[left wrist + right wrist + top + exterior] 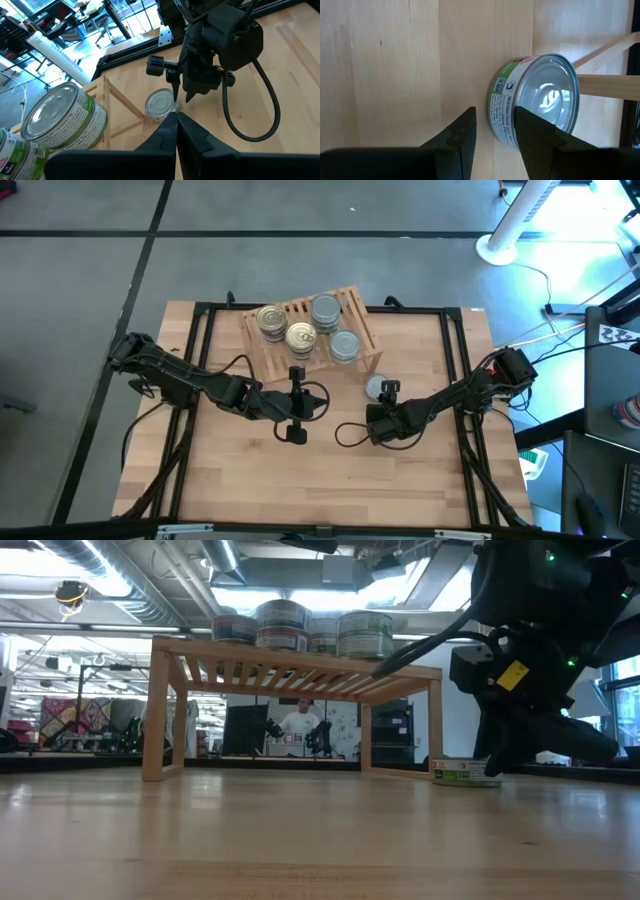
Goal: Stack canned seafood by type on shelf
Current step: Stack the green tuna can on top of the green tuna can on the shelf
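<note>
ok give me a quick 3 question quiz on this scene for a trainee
1. True or false: every tin is already up on the shelf.
2. Which gripper is nearer the loose tin on the table? A) left gripper B) right gripper
3. What colour are the tops of the two stacks at the shelf's left end?

Key
1. False. One silver-topped tin sits on the table, beside the shelf's right end.
2. B. Its part-open fingers point at the tin, with nothing held. The left one is shut and empty, in front of the shelf.
3. Gold; the silver-topped stacks stand to the right.
</note>
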You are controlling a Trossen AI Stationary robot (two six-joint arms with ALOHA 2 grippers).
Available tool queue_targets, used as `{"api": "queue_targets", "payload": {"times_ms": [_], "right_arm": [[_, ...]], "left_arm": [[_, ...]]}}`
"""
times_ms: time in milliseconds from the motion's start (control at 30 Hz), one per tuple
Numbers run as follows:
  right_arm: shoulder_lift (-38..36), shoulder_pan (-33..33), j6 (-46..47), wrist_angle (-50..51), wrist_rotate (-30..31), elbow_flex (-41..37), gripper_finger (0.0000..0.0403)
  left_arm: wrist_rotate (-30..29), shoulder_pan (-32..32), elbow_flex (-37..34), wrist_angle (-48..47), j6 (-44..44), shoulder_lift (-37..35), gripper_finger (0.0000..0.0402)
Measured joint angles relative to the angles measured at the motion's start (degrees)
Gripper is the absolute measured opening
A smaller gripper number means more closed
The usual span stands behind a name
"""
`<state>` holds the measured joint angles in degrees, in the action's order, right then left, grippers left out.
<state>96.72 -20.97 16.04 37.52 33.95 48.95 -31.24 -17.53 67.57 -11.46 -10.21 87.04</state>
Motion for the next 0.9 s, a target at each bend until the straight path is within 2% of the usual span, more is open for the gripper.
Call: {"api": "queue_targets", "payload": {"times_ms": [367,667,900], "right_arm": [[-0.01,0.04,-1.73,0.68,-2.56,0.84,0.0131],[0.03,0.02,-1.56,0.14,-9.22,4.09,0.0131],[-0.07,-0.07,-0.83,-0.09,-11.05,4.16,0.0131]], "left_arm": [[-0.02,0.0,0.0,0.02,0.0,-0.01,0.0001],[-0.02,-0.01,0.0,0.02,-0.01,0.0,0.0001],[0.0,0.01,0.0,0.0,0.0,-0.01,0.0001]]}}
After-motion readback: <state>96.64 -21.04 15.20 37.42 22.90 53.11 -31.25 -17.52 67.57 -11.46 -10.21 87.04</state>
